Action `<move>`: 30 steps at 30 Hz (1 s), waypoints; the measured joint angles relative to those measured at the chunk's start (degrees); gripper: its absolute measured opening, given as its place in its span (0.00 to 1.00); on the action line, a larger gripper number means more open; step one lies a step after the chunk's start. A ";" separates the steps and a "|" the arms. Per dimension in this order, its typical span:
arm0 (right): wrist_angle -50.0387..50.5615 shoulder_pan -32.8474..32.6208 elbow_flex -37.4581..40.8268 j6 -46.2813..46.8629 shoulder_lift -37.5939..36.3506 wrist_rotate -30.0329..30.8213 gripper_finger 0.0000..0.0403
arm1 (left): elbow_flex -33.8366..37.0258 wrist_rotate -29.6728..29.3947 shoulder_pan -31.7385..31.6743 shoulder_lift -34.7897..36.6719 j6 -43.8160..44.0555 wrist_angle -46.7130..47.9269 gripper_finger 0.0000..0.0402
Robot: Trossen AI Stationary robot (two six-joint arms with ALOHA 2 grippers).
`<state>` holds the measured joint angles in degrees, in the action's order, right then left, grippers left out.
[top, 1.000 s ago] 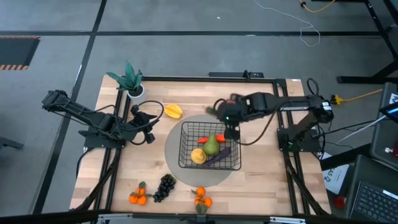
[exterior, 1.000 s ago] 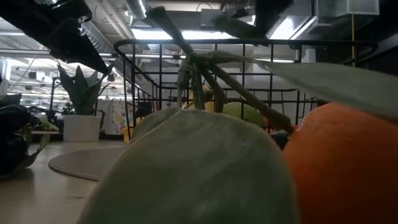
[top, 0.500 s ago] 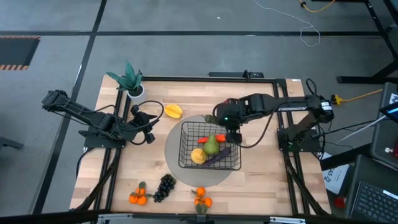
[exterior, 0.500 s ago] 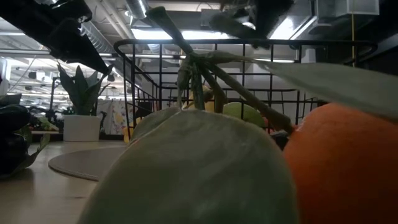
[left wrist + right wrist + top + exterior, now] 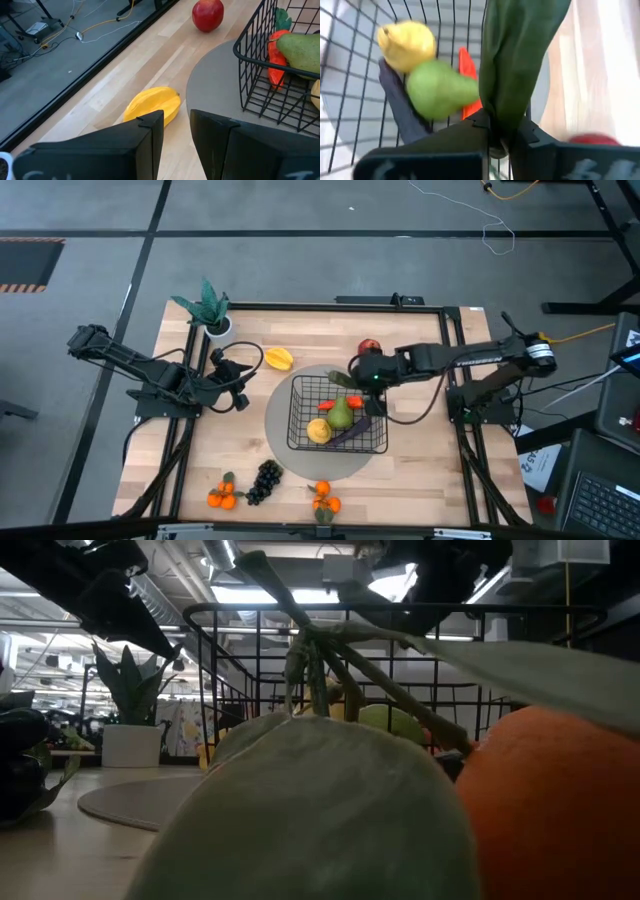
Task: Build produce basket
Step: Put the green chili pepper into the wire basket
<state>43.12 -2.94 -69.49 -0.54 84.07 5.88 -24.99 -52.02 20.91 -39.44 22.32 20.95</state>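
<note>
Right end effector [image 5: 497,131] clamps long green toy cucumber [image 5: 517,55] above black wire-mesh basket [image 5: 305,392]; left end effector [image 5: 176,131] idle, part-open.

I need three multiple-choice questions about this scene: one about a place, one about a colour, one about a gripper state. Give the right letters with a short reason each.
1. Where is the starfruit?
A. in the basket
B. on the table left of the mat
C. beside the grapes

2. What colour is the apple?
A. red
B. yellow
C. purple

3. What does the right gripper hold?
A. nothing
B. the pear
C. the cucumber

Answers: 1 B, it lies on bare wood outside the basket. 2 A, red beyond the mat. 3 C, its fingers pinch the green cucumber.
</note>
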 joint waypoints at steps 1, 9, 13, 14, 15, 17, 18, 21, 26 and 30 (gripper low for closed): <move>-1.84 0.05 1.15 -0.25 -0.74 0.03 0.05 | 0.00 -0.01 0.00 0.02 -0.01 0.02 0.21; -24.69 0.11 13.17 -2.86 -5.87 3.48 0.05 | 0.00 0.01 0.00 0.02 -0.01 0.00 0.21; -29.78 0.11 15.38 -3.06 -6.35 3.48 0.05 | 0.00 0.00 0.00 0.01 -0.01 0.01 0.21; -29.93 0.10 15.49 -3.02 -6.40 3.48 0.05 | 0.00 0.00 0.00 0.01 -0.01 0.02 0.21; -30.09 0.09 15.49 -3.00 -6.39 3.48 0.05 | 0.00 0.01 0.00 0.01 -0.01 0.00 0.21; -30.55 0.09 15.54 -3.01 -6.38 3.50 0.05 | 0.00 0.01 0.00 0.00 -0.01 0.02 0.21; -31.39 0.09 15.54 -3.01 -6.38 3.50 0.05 | 0.00 0.01 0.00 0.00 -0.01 0.00 0.21; -33.03 0.07 15.54 -3.16 -6.38 3.04 0.07 | 0.00 0.01 0.00 0.01 -0.01 0.01 0.21; -31.47 -0.45 15.54 -1.48 -6.38 -4.18 0.07 | 0.00 -0.01 0.00 0.02 -0.01 0.02 0.21; -32.10 -2.51 15.54 -1.33 -6.38 -5.96 0.07 | 0.00 0.01 0.00 0.02 -0.01 0.02 0.21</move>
<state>11.02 -5.45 -53.95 -1.87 77.69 -0.07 -24.99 -52.01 20.91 -39.42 22.31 20.97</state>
